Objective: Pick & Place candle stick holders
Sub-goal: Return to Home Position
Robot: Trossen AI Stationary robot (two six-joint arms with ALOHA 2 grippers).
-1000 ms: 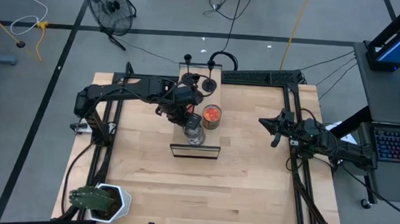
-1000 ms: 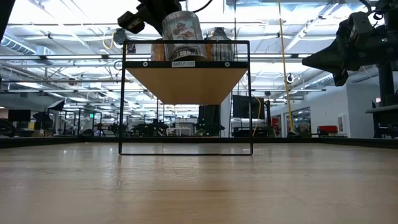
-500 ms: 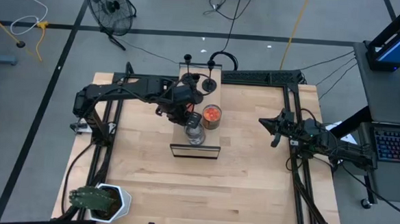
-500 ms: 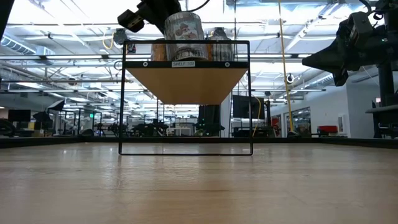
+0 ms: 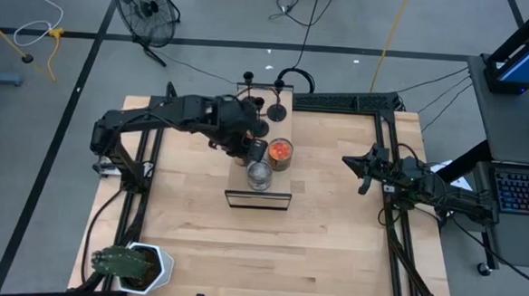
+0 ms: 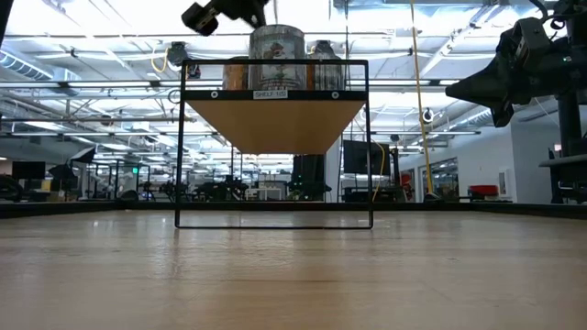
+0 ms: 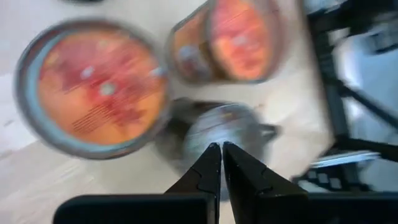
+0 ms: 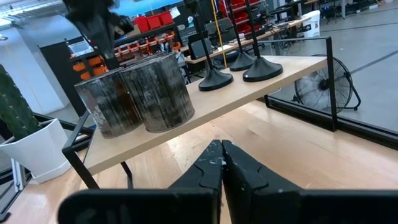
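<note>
A: So, where are the candle stick holders [image 8: 216, 79]?
B: Upright on the shelf [image 8: 211, 102], behind the jars [image 8: 158, 93]. Probably light, stiff metal; pinch a stem low. Left gripper [image 7: 221, 146] hovers over the jars, right gripper [image 8: 221, 144] off to the side; both pinched closed, empty.

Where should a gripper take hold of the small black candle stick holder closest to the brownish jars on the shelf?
Probably the thin upright stem of that candle stick holder, just above its round disc base, which looks too flat to pinch. Come in level from the open long edge of the wooden shelf, since the brownish jars crowd one side.
</note>
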